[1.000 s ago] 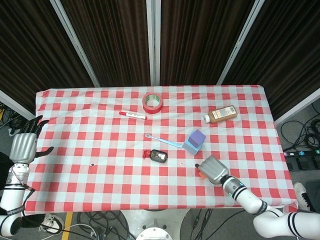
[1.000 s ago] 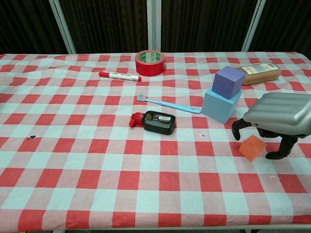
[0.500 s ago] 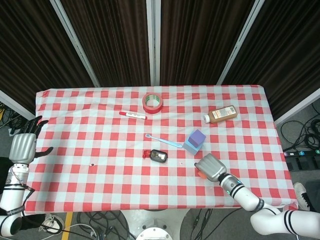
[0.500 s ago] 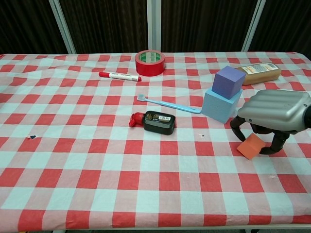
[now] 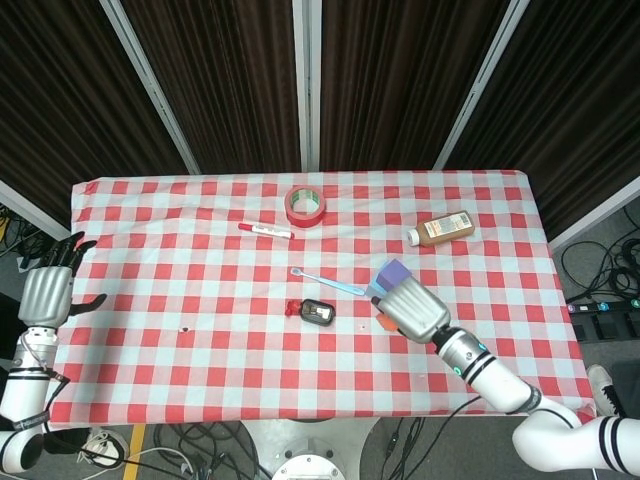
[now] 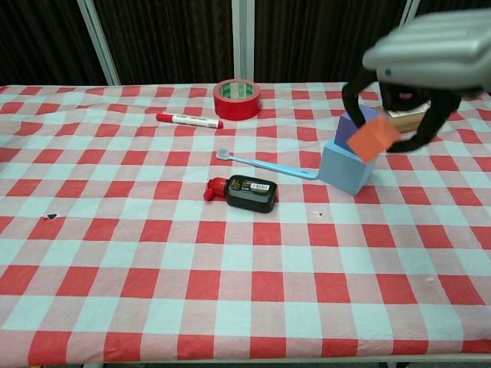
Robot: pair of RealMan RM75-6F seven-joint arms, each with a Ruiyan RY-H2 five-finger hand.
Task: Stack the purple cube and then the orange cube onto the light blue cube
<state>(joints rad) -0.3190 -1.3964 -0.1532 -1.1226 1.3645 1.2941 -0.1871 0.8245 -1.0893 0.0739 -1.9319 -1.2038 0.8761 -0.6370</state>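
Writing: none is reading clearly; the label on the brown bottle point(image 5: 445, 229) and the print on the red marker point(image 6: 188, 119) are showing too small to make out.
Right hand point(image 6: 430, 54): gripping the orange cube point(image 6: 372, 139) in its dark fingers, now lifted off the cloth where it was sitting a second ago.
Stack: the purple cube point(image 6: 354, 124) is sitting tilted on the light blue cube point(image 6: 344, 168), partly hidden behind the orange one.
Left hand point(image 5: 47, 290): hanging at the table's edge, fingers spread, holding nothing.
Nearby: red tape roll point(image 6: 237, 99), blue toothbrush point(image 6: 265, 165).
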